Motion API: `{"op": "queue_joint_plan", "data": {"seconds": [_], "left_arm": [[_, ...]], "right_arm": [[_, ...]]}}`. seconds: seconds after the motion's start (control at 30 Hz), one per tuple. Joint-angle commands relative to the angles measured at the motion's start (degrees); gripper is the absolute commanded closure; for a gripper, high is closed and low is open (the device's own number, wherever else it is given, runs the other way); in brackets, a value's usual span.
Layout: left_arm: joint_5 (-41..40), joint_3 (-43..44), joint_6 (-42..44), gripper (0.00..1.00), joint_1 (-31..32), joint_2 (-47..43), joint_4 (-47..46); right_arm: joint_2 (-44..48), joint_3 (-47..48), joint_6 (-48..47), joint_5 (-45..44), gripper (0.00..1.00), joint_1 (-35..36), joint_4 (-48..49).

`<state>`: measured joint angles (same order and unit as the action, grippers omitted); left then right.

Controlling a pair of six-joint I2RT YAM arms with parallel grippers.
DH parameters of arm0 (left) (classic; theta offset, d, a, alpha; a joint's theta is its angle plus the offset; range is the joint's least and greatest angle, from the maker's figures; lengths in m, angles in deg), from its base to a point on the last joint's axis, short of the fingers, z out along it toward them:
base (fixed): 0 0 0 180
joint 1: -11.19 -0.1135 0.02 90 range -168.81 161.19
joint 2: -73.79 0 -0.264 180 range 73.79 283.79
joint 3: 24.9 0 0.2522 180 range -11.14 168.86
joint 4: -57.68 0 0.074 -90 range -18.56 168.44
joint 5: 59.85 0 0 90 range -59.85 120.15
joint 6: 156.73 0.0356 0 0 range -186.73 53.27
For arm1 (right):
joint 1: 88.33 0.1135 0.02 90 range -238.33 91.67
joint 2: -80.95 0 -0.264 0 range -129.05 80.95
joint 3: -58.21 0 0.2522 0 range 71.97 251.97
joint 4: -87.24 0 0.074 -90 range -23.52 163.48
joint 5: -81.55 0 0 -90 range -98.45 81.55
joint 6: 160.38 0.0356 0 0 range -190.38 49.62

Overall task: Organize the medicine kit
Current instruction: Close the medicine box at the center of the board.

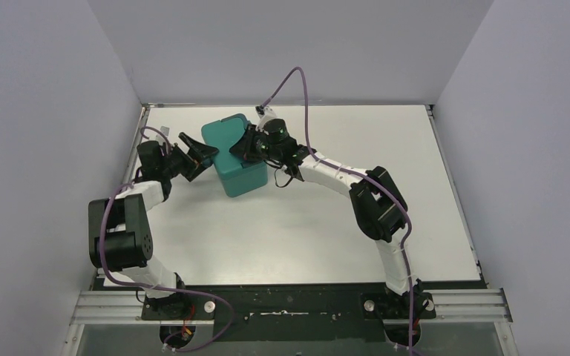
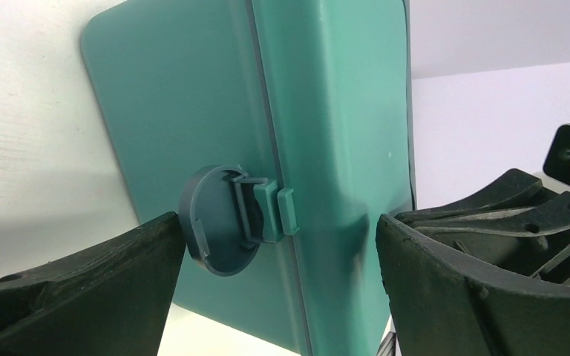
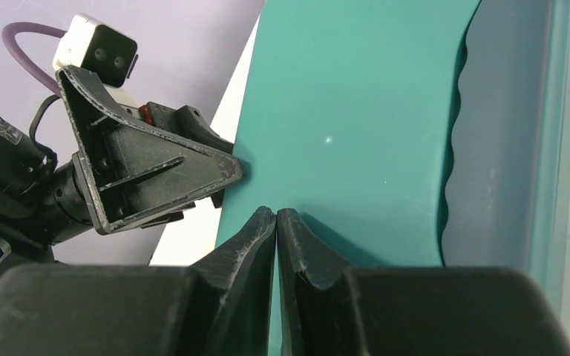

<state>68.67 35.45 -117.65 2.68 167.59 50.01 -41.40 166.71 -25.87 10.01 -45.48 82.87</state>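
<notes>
On the white tabletop I see the teal plastic medicine box lidded, its grey round latch swung out beside the seam. My left hand is spread beside it; my right hand rests pressed together on the lid. No loose supplies show.
</notes>
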Motion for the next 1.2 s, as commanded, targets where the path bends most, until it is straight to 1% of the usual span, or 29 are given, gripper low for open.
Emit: {"op": "queue_joint_plan", "data": {"seconds": [0.0, 0.13, 0.23, 0.4, 0.47, 0.6, 0.7, 0.83, 0.97, 1.17], "left_arm": [[-1.6, -0.24, -1.83, 0.03, 0.87, -0.38, -5.35], [-2.08, -1.52, -5.0, 0.05, 1.64, -0.72, -10.87], [-1.56, -3.44, -9.95, 0.05, 1.75, -0.1, -17.21], [-1.12, -5.8, -14.81, 0.05, 1.75, 1.11, -24.04], [-0.56, -6.29, -16.81, 0.07, 1.75, 1.83, -26.59], [-0.43, -6.78, -18.5, 0.13, 1.75, 2.27, -27.68], [-0.93, -6.71, -17.78, 0.2, 1.66, 1.99, -26.78], [-1.47, -5.83, -15.56, 0.26, 1.66, 1.2, -23.91], [-2.62, -4.26, -11.48, 0.3, 1.58, -0.9, -17.62], [-7.0, -1.17, -3.48, 0.33, 1.7, -4.92, -5.61]], "right_arm": [[-1.85, -3.23, -2.73, -2.2, 0.9, 0.73, -9.83], [-1.91, -3.25, -2.85, -2.38, 0.9, 0.87, -9.83], [-2.07, -3.03, -2.7, -2.38, 0.9, 0.96, -9.83], [-2.5, -1.99, -3.06, -2.29, 0.9, 1.22, -9.95], [-2.61, -1.64, -3.35, -2.21, 0.9, 1.27, -10.36], [-2.93, -1.31, -3.91, -2.29, 0.9, 1.36, -11.19], [-3.07, -1.32, -3.91, -2.23, 0.9, 1.36, -11.23], [-3.06, -1.15, -4.44, -2.37, 0.9, 1.53, -11.71], [-3.05, -1.31, -4.95, -2.64, 0.9, 1.62, -12.33], [-3.08, -1.2, -4.96, -2.51, 0.9, 1.61, -12.29]]}}
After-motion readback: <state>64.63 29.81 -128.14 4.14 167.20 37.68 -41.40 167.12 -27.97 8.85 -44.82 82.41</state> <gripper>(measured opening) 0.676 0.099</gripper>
